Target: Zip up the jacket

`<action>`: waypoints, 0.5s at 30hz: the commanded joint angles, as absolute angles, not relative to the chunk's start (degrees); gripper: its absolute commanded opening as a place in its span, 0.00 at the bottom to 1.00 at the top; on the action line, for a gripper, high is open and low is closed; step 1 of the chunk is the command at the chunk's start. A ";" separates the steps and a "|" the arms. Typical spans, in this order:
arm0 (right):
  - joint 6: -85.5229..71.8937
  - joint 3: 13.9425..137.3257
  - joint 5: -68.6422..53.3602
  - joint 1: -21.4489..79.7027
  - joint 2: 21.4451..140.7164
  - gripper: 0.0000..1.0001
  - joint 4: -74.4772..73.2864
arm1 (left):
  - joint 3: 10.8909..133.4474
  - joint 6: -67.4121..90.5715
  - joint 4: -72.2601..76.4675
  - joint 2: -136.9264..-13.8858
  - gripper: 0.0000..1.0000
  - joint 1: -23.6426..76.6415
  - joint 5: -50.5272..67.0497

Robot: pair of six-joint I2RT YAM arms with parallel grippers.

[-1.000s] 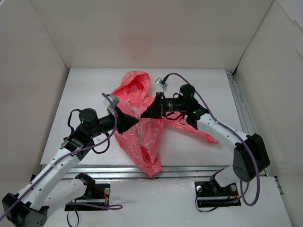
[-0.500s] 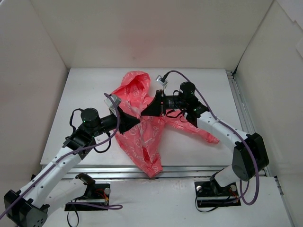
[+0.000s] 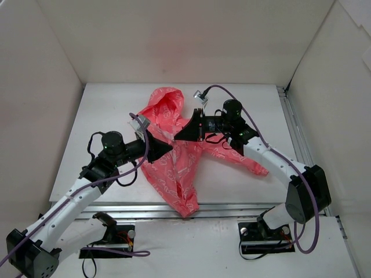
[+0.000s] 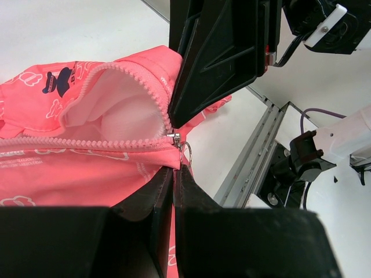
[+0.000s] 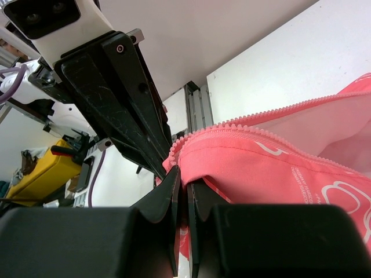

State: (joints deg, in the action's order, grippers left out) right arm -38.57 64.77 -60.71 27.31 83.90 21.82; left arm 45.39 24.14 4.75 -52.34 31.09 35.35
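Observation:
The coral-pink jacket (image 3: 174, 174) lies crumpled mid-table, hood toward the back and one end hanging over the front edge. My left gripper (image 3: 164, 147) and right gripper (image 3: 178, 134) meet tip to tip over its middle. In the left wrist view the left gripper (image 4: 175, 169) is shut on the jacket's (image 4: 69, 174) edge just below the zipper slider (image 4: 173, 137), whose pull ring reaches the tips. The zip gapes beyond it, showing white lining and a dark blue emblem (image 4: 58, 81). My right gripper (image 5: 185, 174) is shut on the jacket's (image 5: 290, 168) toothed edge.
White walls box in the table on three sides. An aluminium rail (image 3: 243, 207) runs along the front edge and another (image 3: 293, 127) along the right side. Purple cables loop off both wrists. In the right wrist view the left arm's fingers (image 5: 122, 110) loom close.
Both arms have shifted slightly to the right with the jacket still pinched. The fabric between them has hardly changed; the jaws stay shut.

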 commanded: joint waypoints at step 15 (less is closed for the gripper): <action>-32.62 69.87 -53.81 27.07 78.58 0.00 19.88 | 45.35 27.68 3.25 -52.82 0.00 31.90 36.29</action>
